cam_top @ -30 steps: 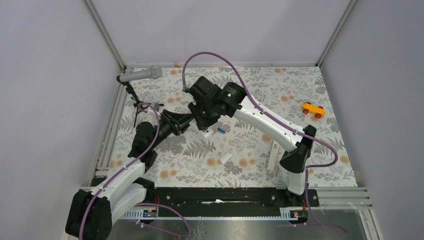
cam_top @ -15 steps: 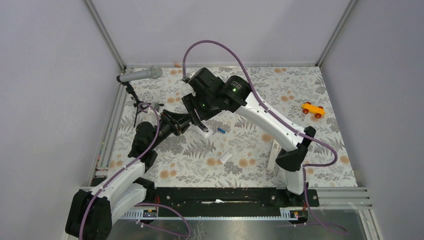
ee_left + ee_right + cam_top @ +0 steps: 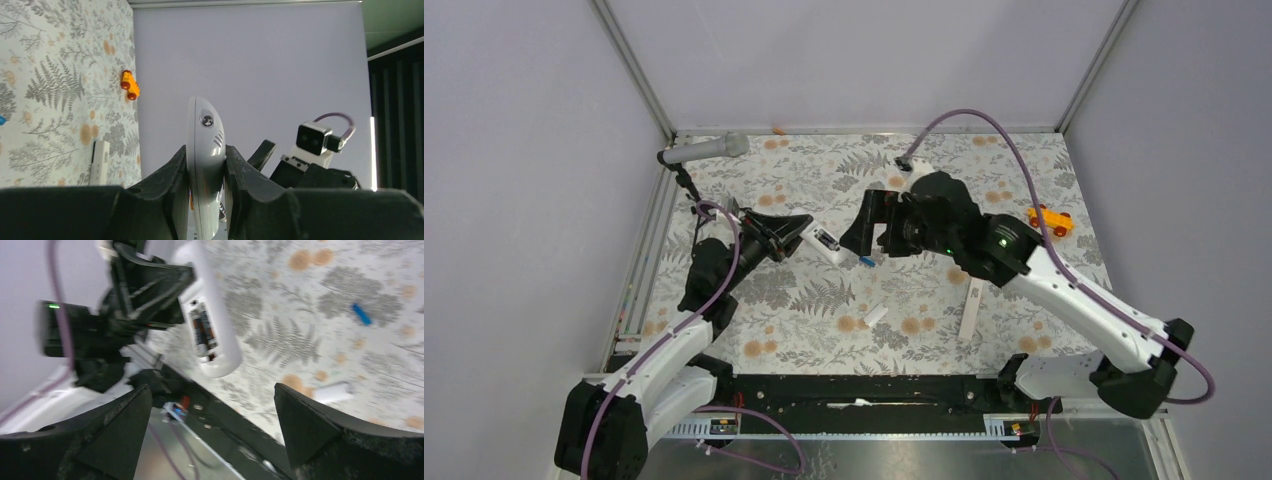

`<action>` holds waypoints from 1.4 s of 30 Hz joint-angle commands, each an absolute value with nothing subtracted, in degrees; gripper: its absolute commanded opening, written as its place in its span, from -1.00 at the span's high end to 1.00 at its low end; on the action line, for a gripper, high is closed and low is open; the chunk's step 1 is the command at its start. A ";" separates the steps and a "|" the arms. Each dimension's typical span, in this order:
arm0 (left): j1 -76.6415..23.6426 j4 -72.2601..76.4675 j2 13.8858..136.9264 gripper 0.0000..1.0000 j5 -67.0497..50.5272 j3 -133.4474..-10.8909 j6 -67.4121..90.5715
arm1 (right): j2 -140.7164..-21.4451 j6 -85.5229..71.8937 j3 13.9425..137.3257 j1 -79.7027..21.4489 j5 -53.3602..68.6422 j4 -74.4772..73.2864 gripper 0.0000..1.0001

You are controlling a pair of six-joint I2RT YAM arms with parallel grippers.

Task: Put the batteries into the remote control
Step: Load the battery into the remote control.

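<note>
Remote control (image 3: 826, 244): white oblong of smooth plastic with rounded ends. It is held off the table, left of centre, and sticks out to the right of the left gripper (image 3: 792, 238), whose jaws are clamped on its two broad faces. In the left wrist view it is edge-on, a thin pale blade between two black matte fingers (image 3: 172, 172), with a small round button and slots near its tip.

The right wrist view and the top view show the open battery bay on its back. A dark cylinder with orange-brown print, the orange-brown battery (image 3: 202, 331), lies in it lengthwise. Whether a second slot beside it is filled I cannot tell because of the blur.

Blue battery (image 3: 865, 261): tiny cylinder lying loose on the cloth, just below and right of the remote's free end.

Right gripper (image 3: 871, 236): jaws spread wide and holding nothing, near the remote's free end but apart from it. Its own camera shows both black, grainy fingers at the frame's sides.

Table cloth (image 3: 1024, 160): pale, printed with grey ferns and orange flowers.

On the cloth:
- Short white tab (image 3: 876, 314), near the middle.
- Long thin white strip (image 3: 969, 307), right of the tab.
- Orange toy car (image 3: 1049, 218), far right and partly behind the right arm in the top view. The left wrist view shows it whole.
- Grey cylinder (image 3: 706, 150) on a thin stand, far left corner.
</note>
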State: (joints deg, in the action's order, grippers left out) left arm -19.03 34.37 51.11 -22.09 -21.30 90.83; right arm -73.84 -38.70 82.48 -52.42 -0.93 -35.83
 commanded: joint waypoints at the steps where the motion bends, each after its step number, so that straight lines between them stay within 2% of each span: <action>1: -18.90 37.37 49.99 1.00 -19.69 -25.57 94.03 | -69.44 -52.52 75.07 -52.21 4.25 -17.51 -0.97; 5: -18.98 37.00 49.77 1.00 -18.35 -26.72 97.24 | -68.08 -60.82 69.51 -52.21 7.91 -9.12 -0.99; 12: -18.98 35.48 49.70 1.00 -16.50 -30.31 98.81 | -68.58 -66.17 68.81 -52.21 4.62 -8.09 -0.99; 18: -18.94 35.07 48.84 1.00 -15.79 -30.59 100.72 | -68.55 -72.99 63.96 -52.12 4.32 2.13 -0.99; 21: -18.98 34.90 48.53 1.00 -15.79 -30.50 101.35 | -68.04 -76.61 61.38 -52.12 3.39 6.95 -0.92; 25: -18.98 35.10 48.52 1.00 -15.83 -30.41 101.68 | -67.96 -77.52 60.28 -52.12 3.07 9.01 -0.87; 35: -19.31 35.72 47.82 1.00 -15.19 -29.01 103.18 | -66.20 -79.27 56.42 -52.03 1.82 12.57 -0.90; 42: -19.86 37.16 47.58 1.00 -15.04 -28.49 105.45 | -67.47 -78.37 56.38 -52.02 2.63 12.91 -0.78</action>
